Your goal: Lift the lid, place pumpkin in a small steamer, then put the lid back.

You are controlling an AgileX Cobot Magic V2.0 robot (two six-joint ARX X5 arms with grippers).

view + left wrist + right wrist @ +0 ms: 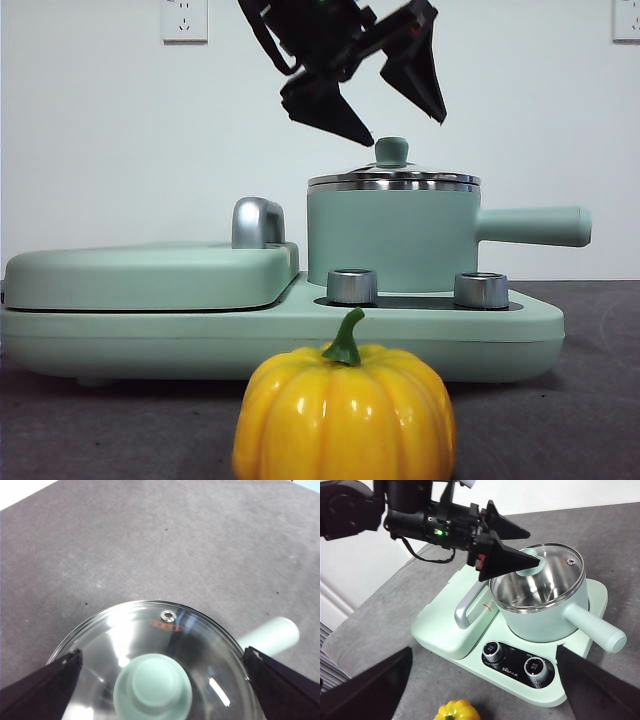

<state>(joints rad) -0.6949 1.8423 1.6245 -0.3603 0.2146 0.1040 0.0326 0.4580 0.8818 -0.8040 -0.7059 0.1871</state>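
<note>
The glass lid with its mint-green knob sits on the small steamer, whose side handle points right. My left gripper hangs open just above the knob, one jaw on each side. In the left wrist view, the lid and knob lie between the open left gripper. The pumpkin stands on the table in front of the cooker and also shows in the right wrist view. My right gripper is open and empty, high above the near table.
The steamer stands on a mint-green cooker base with two steel dials. A flat mint-green grill cover with a chrome handle fills the base's left side. The grey table stretches around, with a white wall behind.
</note>
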